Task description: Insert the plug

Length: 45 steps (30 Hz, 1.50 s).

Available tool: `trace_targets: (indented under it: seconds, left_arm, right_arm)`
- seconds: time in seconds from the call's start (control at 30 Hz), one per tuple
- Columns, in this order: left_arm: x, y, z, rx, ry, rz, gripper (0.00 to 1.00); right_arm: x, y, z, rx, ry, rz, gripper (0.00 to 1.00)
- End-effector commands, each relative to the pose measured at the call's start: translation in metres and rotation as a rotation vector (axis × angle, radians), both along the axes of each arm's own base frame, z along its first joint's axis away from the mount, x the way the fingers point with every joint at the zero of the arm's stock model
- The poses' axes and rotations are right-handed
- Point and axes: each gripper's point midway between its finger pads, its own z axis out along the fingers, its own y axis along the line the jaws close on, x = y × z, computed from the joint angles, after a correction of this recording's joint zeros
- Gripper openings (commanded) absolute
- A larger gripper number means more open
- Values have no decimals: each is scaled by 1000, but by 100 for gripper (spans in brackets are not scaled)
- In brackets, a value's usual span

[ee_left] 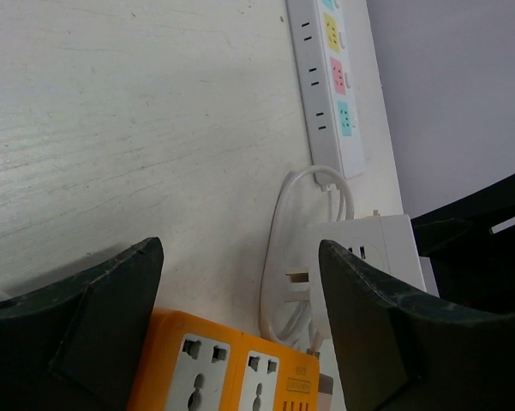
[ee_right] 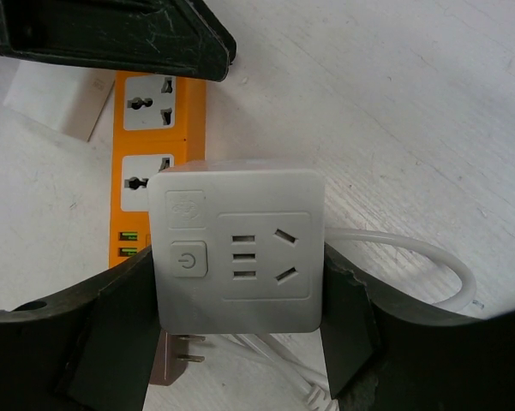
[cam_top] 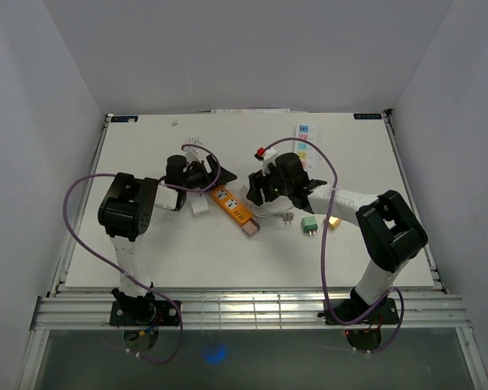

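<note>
- While the right gripper [ee_right: 237,287] is closed on the two side faces of the white cube socket [ee_right: 237,248] and holds it over the near end of the orange power strip [cam_top: 233,208], the plug [ee_left: 298,287] lies loose on the table. It is just beside that same end, on the right arm's side.
- The plug belongs to a short white cable [ee_left: 272,257], which loops away from the orange strip and comes back toward the cube. Its pins seem to point toward the near edge of the table, but this is not sure.
- The long axis of the orange strip runs slantwise, its far end toward the left arm and its near end toward the right arm. Its socket faces look upward.
- The left gripper [ee_left: 240,253] has its jaws wide and holds nothing. It hangs at the far end of the orange strip, and it cannot be told whether it touches it.
- By judgement, the right arm is nearer to the plug but is occupied by the cube, while the left one is free.
- The two sockets [ee_right: 146,171] of the orange strip that show are empty.
- A green adapter [cam_top: 309,225] lies apart from the orange strip on the right arm's side. A long white strip [cam_top: 303,142] lies beyond it, and its sockets are also empty.
</note>
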Motion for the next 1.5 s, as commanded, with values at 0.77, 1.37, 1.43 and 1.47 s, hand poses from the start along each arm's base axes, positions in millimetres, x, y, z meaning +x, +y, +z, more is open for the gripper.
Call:
trace_targets:
  seconds: [0.77, 1.37, 1.43, 1.47]
  left_arm:
    - [-11, 59, 77, 34, -28, 204, 98]
    - [-54, 91, 67, 108, 69, 378, 98]
    - [-56, 93, 67, 116, 60, 386, 98]
    - [-58, 95, 65, 122, 60, 390, 98]
  right_arm:
    - [-7, 34, 64, 35, -168, 70, 15]
    - [-16, 62, 57, 15, -70, 169, 15]
    - [-20, 69, 62, 38, -51, 201, 15]
    - [-22, 72, 62, 48, -30, 214, 15]
